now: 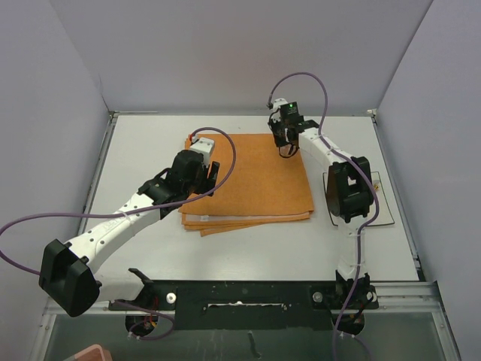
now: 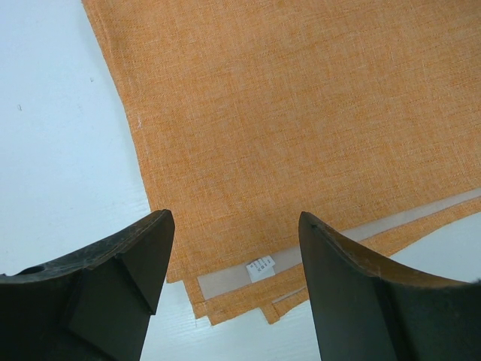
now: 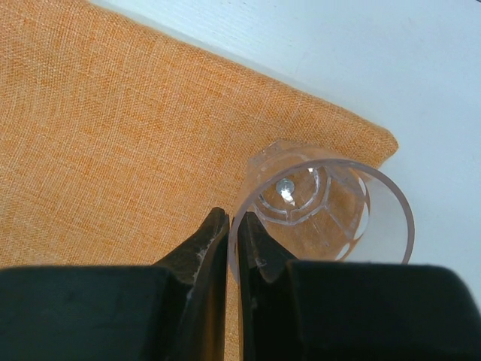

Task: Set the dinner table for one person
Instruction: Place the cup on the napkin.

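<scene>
A folded orange cloth (image 1: 255,180) lies in the middle of the dinner table (image 1: 150,143). My right gripper (image 1: 287,147) hangs over the cloth's far right corner. In the right wrist view it (image 3: 233,222) is shut on the rim of a clear glass (image 3: 323,210), one finger inside the rim and one outside. The glass stands upright over the cloth's corner (image 3: 113,135). My left gripper (image 1: 209,174) hovers open above the cloth's left side; between its fingers (image 2: 233,226) shows only the orange cloth (image 2: 301,113) with its layered near corner and the white tabletop (image 2: 60,150).
A small white label (image 2: 261,268) sits on a pale strip at the cloth's edge. A thin dark-outlined square shape (image 1: 385,203) lies on the table's right side, partly under the right arm. Grey walls enclose the table on three sides.
</scene>
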